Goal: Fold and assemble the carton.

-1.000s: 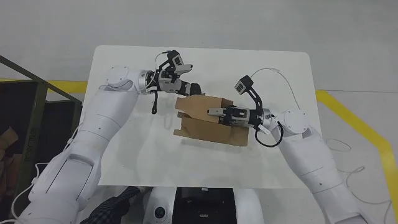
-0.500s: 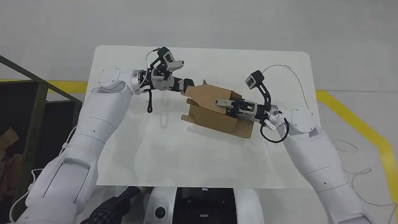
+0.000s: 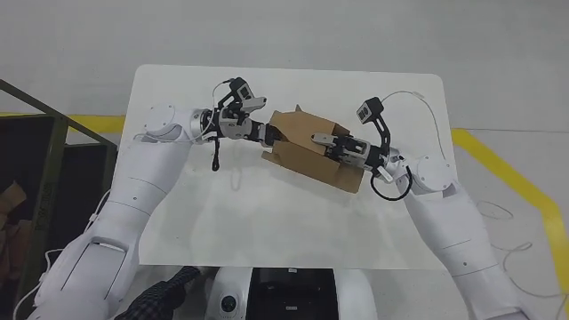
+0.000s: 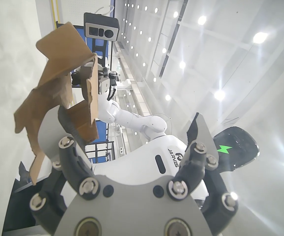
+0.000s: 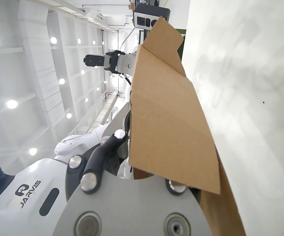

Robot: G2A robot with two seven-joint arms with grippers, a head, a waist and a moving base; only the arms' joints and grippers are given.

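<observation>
Open brown carton (image 3: pixel 307 162) sits over the middle of the white bench (image 3: pixel 196 222), toward the far edge, tilted and partly unfolded with its flaps sticking out. Cannot tell if its low corner touches the bench. Left gripper (image 3: pixel 267 134) is at the carton's left end with its jaws spread wide. One finger (image 4: pixel 69 126) is tucked in against the cardboard, the other is well clear, and nothing is pinched. Right gripper (image 3: pixel 327 142) is on the carton's top right side, jaws closed over a wall panel, one finger on each face as the left wrist view shows. In the right wrist view a big flap covers that gripper's own fingertips. A black cable (image 3: pixel 218 147) hangs off the left arm over the bench, and a white cable (image 3: pixel 404 100) loops near the far right corner. A dark rack (image 3: pixel 36 133) stands off the left edge, and a yellow floor line (image 3: pixel 498 164) runs off the right edge. Against half a second ago, the carton is closer to the far edge and tipped more steeply. The left gripper has shifted in against its end. The right gripper has gone with the carton.
</observation>
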